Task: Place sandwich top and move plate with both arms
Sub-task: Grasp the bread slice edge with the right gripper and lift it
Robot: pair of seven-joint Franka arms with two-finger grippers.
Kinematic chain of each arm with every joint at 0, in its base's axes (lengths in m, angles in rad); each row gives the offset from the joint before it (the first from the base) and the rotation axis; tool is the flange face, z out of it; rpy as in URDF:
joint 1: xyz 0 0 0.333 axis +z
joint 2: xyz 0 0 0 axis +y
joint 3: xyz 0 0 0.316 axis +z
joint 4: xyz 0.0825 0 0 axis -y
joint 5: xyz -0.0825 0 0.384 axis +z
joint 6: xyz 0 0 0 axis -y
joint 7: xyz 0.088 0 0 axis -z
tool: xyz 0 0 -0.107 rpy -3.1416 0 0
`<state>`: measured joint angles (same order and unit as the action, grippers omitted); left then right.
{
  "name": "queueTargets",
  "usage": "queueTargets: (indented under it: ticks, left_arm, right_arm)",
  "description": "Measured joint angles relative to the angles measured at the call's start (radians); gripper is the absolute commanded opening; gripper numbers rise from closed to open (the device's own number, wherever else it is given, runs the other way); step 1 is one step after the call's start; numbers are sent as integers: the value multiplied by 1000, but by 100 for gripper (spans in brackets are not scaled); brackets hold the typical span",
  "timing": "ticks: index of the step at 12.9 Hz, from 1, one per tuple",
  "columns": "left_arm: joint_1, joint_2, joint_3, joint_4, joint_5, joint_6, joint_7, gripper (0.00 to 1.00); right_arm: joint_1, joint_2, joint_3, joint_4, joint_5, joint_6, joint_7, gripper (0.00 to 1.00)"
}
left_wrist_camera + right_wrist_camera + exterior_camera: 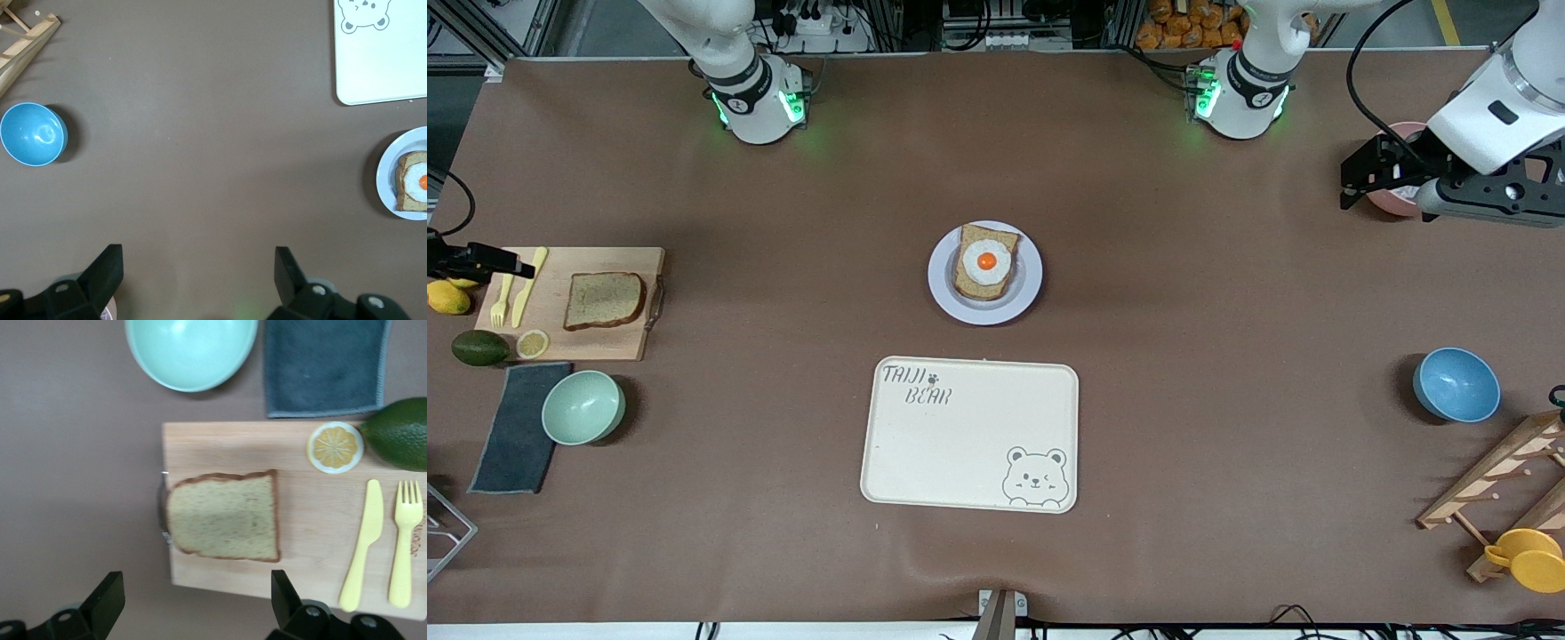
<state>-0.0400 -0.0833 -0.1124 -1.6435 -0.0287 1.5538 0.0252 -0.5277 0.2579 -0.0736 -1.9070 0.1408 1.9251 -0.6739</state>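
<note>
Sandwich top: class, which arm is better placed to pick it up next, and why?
Right. The right gripper hangs open over the cutting board, beside the sandwich top. The left gripper waits open at the table's left-arm end, near the pink bowl.

Printed lettering "TAIJI BEAR", with a small paw mark, in one corner of cream tray (969,436); bear drawing in the corner diagonally across. No other readable text.

Wooden cutting board (293,520), matt; grainy wholemeal sandwich top (223,515); glossy mint bowl (191,350); grey cloth (323,365), woven texture
</note>
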Motion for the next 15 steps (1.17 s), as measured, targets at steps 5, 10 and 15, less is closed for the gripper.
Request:
queueTargets:
  ticks: [5, 10, 15]
  left_arm:
    - [-6, 8, -1, 0, 0, 6, 0, 100]
    - [-8, 15, -22, 12, 0, 15, 4, 100]
    - [-6, 16, -25, 17, 0, 15, 4, 100]
  right_arm:
    - [-47, 90, 0, -77, 1, 160, -44, 69]
    - [-49, 157, 4, -73, 41, 224, -108, 66]
    - [-60, 236, 3, -50, 120, 277, -228, 59]
